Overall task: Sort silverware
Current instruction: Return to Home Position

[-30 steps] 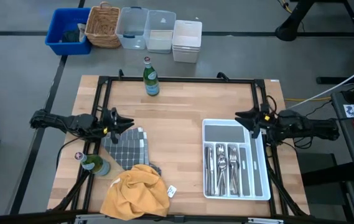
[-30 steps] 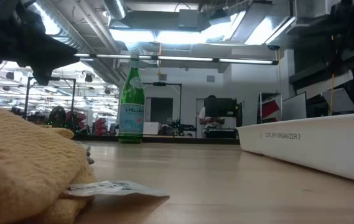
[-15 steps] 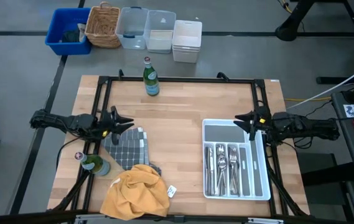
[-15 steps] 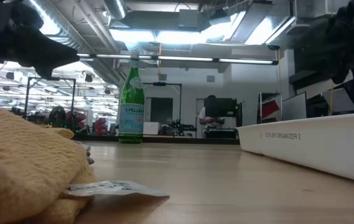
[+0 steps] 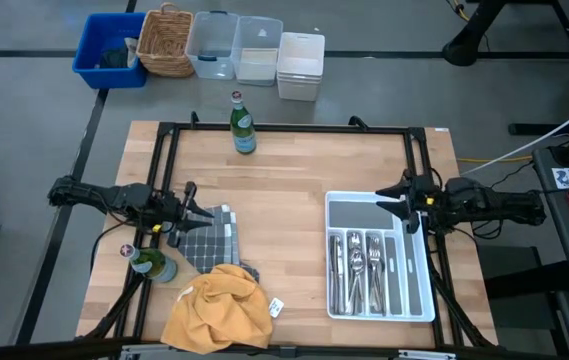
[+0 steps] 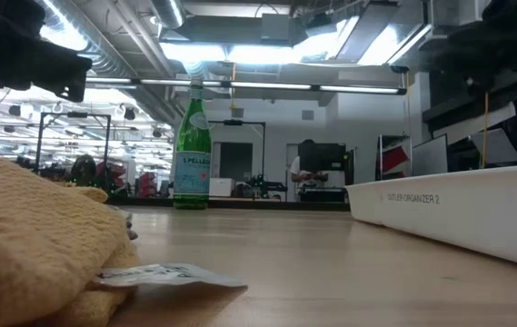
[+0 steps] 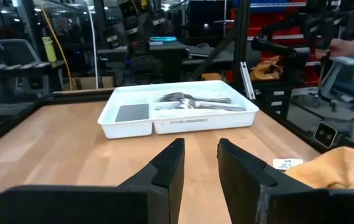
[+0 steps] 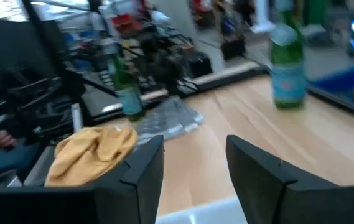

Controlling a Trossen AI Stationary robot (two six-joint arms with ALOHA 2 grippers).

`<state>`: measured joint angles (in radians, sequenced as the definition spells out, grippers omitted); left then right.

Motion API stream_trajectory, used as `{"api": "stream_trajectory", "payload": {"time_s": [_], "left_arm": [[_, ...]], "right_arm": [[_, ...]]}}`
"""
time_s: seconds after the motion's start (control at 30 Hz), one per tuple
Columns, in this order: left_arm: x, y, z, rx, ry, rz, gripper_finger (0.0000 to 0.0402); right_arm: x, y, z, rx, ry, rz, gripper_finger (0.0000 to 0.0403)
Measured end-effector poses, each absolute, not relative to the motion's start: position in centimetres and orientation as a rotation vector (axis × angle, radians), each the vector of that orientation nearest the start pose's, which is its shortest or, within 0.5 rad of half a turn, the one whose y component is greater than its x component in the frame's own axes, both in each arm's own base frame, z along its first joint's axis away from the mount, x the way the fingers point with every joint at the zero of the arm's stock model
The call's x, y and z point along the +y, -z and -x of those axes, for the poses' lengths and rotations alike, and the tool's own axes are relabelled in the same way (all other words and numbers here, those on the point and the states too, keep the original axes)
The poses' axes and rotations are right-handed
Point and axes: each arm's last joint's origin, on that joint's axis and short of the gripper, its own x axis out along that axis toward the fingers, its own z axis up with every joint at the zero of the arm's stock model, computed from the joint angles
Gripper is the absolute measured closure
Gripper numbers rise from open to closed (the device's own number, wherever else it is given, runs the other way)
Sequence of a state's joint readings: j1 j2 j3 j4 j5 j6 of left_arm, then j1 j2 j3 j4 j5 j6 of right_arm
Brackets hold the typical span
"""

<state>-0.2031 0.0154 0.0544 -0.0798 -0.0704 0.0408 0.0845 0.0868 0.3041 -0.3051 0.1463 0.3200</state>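
Sorting looks finished: the silverware (image 5: 362,268) lies in the long slots of the tray (image 5: 379,318), on the table's right side. The left gripper (image 5: 202,211) hovers over the mat (image 5: 207,238), fingers parted and empty. The right gripper (image 5: 389,196) hovers over the tray's far end, fingers also parted and empty.

To go home cleanly, each arm should probably rise first, then draw back. The left must clear the bottle (image 5: 150,264) and cloth (image 5: 219,310); the right must clear the tray rim.

The tray wall appears to read "CUTLERY ORGANIZER 2". The far bottle (image 6: 192,145) has a label that seems to read "S.PELLEGRINO", only partly legible.
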Motion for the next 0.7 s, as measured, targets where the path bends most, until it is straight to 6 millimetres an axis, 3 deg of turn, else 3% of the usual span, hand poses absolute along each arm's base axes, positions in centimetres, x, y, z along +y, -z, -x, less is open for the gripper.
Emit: {"api": "stream_trajectory", "payload": {"time_s": [0.17,0.7], "left_arm": [[-1.7,-17.3,-9.4,0.038,0.129,-0.089,0.0315],[0.3,-17.2,-9.5,0.062,-0.077,-0.145,0.0315]], "right_arm": [[0.5,-21.9,-8.7,0.015,-0.012,-0.209,0.0228],[0.8,-17.9,-9.9,0.035,-0.049,-0.212,0.0228]]}}
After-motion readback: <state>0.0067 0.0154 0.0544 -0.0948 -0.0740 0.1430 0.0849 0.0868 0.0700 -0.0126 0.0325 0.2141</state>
